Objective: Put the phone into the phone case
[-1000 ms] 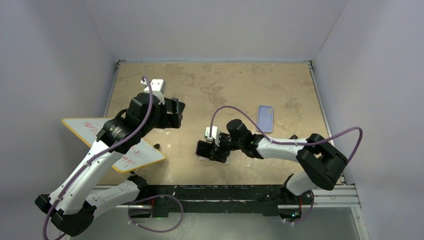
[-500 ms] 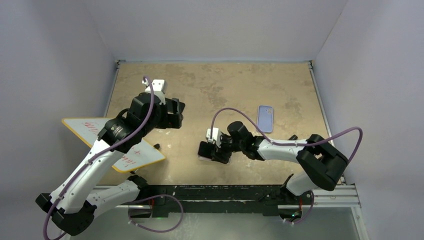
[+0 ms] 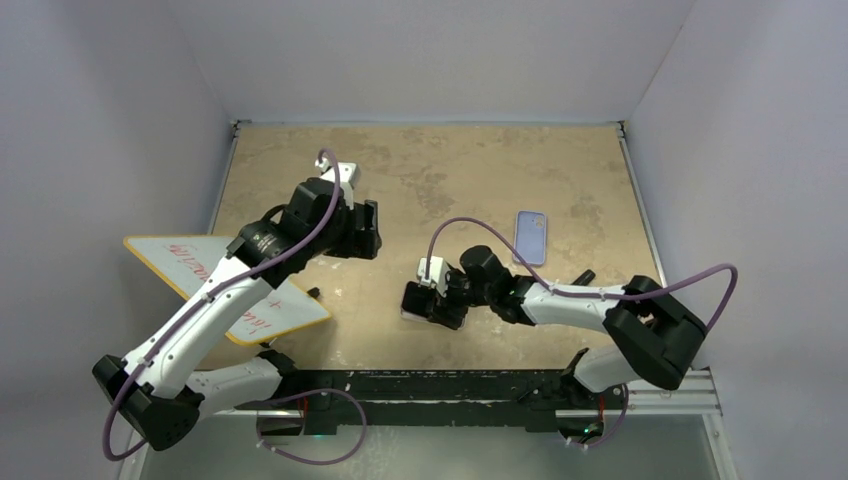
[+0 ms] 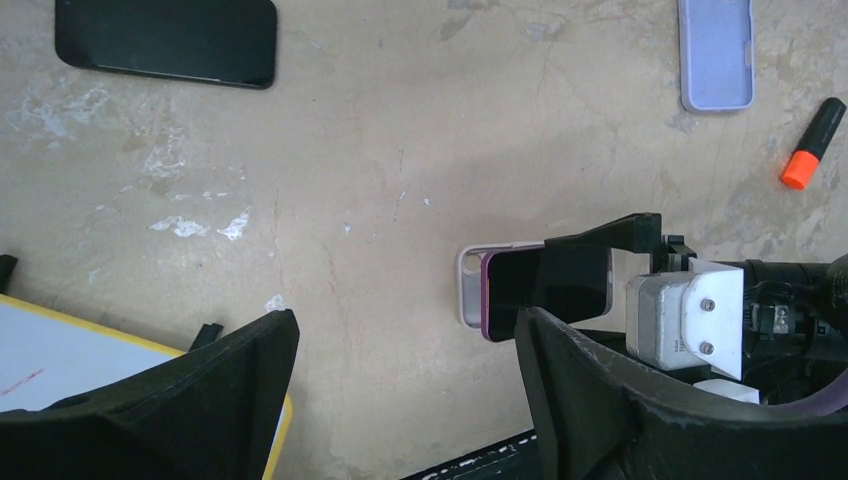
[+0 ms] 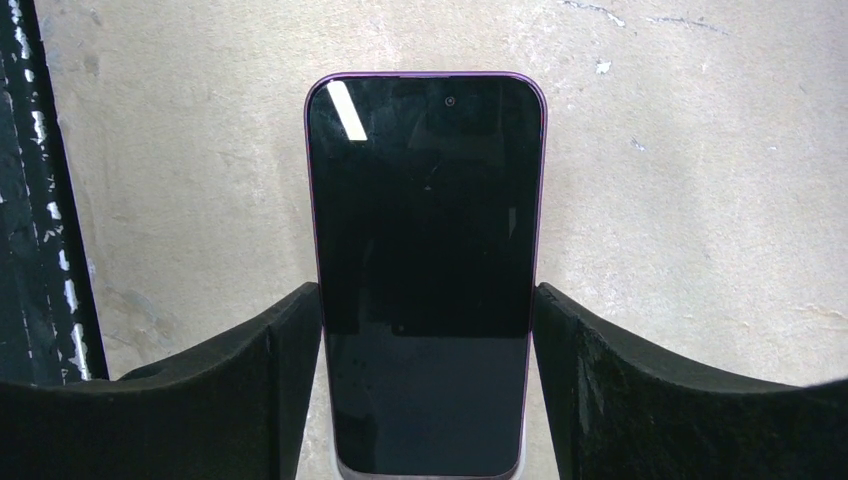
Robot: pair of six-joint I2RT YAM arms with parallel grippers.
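Note:
My right gripper is shut on a purple-edged phone with a black screen, its fingers on the two long edges. The phone is held tilted over a clear phone case on the table, its camera end raised above the case's. Phone and case also show in the left wrist view. My left gripper is open and empty, well above the table, left of the phone.
A second, black phone lies on the table far left in the left wrist view. A lilac phone case lies at the right, an orange-capped marker near it. A yellow-rimmed whiteboard overhangs the table's left edge.
My left arm has swung right toward the table's middle. My right gripper has shifted slightly right with the phone.

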